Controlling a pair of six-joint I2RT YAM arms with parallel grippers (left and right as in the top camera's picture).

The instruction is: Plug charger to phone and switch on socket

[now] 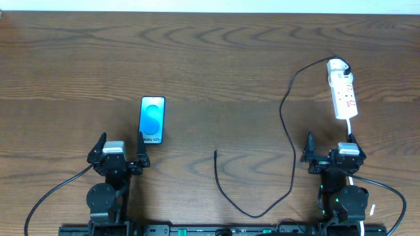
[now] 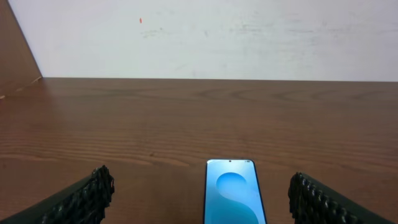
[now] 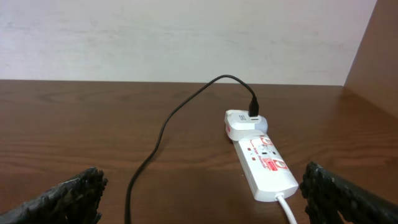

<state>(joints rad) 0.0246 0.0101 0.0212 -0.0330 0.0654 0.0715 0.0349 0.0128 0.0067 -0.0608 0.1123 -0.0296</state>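
The phone lies flat on the wooden table, its light-blue screen up; it also shows in the left wrist view. My left gripper is open and empty just short of it, the phone lying ahead toward the right finger. The white socket strip lies at the far right, with a white adapter plugged in at its far end. The black charger cable runs from that adapter down to a free tip at mid-table. My right gripper is open and empty just before the strip.
The socket's white cord runs back toward the right arm. A pale wall stands behind the table's far edge. Black arm cables trail along the front edge near both bases.
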